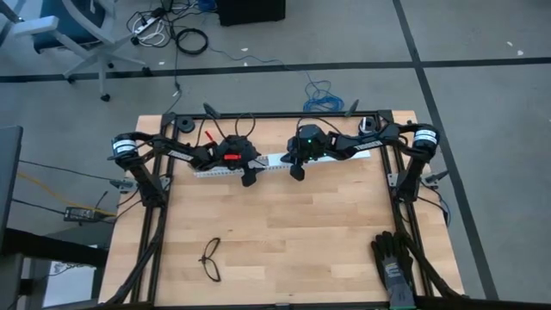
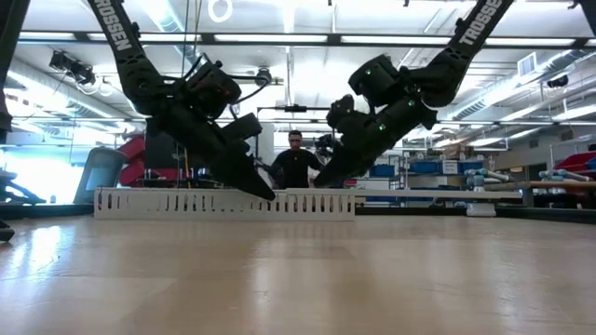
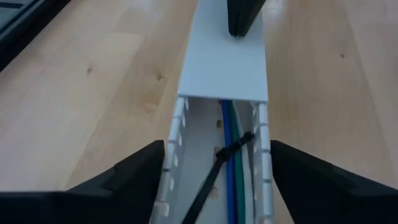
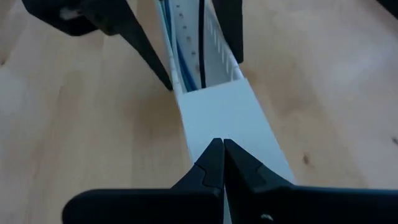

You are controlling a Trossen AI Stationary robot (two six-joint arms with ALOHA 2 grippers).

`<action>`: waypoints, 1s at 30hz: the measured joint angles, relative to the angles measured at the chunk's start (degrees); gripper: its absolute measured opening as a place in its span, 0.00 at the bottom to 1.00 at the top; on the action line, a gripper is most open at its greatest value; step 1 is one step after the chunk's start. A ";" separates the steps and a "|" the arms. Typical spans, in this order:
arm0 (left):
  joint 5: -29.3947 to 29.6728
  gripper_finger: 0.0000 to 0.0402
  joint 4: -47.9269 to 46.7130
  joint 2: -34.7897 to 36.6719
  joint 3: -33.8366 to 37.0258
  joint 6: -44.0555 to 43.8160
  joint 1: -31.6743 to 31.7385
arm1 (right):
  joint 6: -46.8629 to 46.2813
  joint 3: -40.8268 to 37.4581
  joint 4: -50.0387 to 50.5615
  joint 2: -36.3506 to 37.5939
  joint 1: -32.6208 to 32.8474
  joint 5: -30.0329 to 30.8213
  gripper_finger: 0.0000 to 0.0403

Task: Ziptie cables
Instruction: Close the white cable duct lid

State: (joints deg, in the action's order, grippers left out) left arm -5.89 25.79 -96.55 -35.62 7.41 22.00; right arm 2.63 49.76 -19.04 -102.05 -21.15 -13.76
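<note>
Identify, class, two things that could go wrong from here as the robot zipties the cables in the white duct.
1. The left tool straddles the slotted duct; closing could clip its thin wall tabs rather than the ziptie.
2. The right tool, shut, presses the duct's cover; if it slips, the duct may shift and disturb the cables.

My two arms are matt black with slim jointed links, and TROSSEN runs in white capitals along each upper link. White bands ring both shoulders. My left wrist carries a red patch; my right wrist glows with small green lights. Thin black cables loop off both wrists.
</note>
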 joint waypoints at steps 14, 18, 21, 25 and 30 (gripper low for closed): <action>-0.37 0.68 0.25 -0.26 -0.02 -0.06 -0.04 | -0.04 0.02 -0.57 -0.11 -0.07 -0.98 0.00; -0.78 0.68 0.31 -0.28 0.02 0.01 -0.01 | -0.13 2.66 -0.66 -3.83 0.11 -2.13 0.00; -0.74 0.68 0.20 -0.31 0.05 0.03 0.00 | 0.26 7.19 -1.03 -9.12 0.56 -4.35 0.00; -0.81 0.68 0.14 -0.33 0.09 0.01 0.00 | 0.75 12.01 -0.32 -12.30 0.81 -6.71 0.00; -0.98 0.68 0.17 -0.35 0.04 -0.01 -0.04 | 3.36 12.70 2.08 -8.49 0.90 -7.32 0.00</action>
State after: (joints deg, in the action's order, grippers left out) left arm -6.87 25.96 -96.90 -35.57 7.40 21.96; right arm 6.00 62.46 -16.96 -110.54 -20.25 -21.08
